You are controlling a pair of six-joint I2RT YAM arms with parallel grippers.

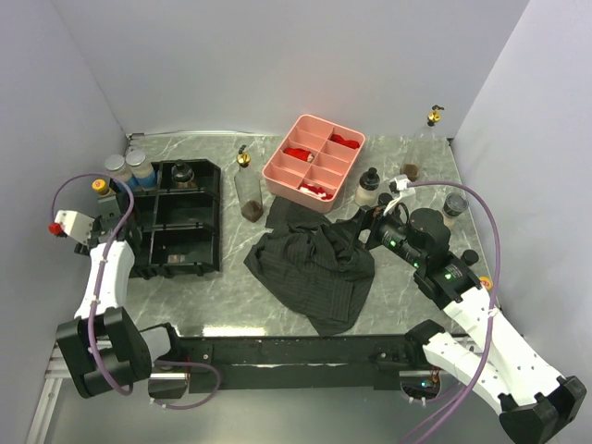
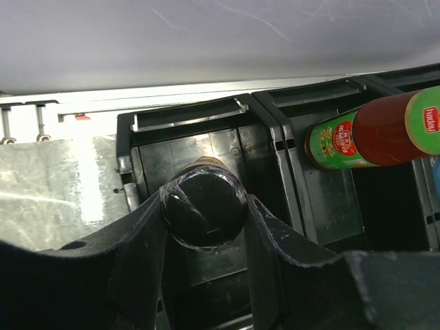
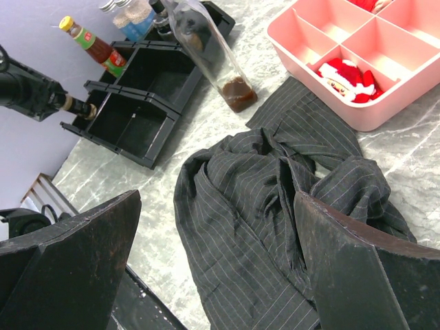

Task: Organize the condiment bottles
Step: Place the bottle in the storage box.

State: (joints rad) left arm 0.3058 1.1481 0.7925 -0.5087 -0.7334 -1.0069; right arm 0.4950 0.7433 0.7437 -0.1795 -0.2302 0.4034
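Grey marbled worktop (image 1: 231, 296): stone-look, polished, glaring in patches.
Black divided plastic tray (image 1: 216, 231): hard, smooth, dull sheen.
Pink divided plastic tray (image 1: 280, 182): smooth, satin.
Dark pinstriped cloth (image 1: 319, 264): woven, matt, crumpled.
Black round bottle cap (image 2: 204, 206): glossy, under wrinkled shiny film.
Black left pincer fingers (image 2: 137, 254): matt, finely grainy.
Tall clear bottle (image 3: 210, 51): transparent, glossy.

A grey marble-patterned surface (image 1: 231, 296) forms the base of an enclosure, closed in at the back and both sides by plain pale lavender-grey walls (image 1: 277, 65). Soft, even light leaves a pale glare on the stone near the front, where a black metal rail (image 1: 305, 350) runs along the edge.
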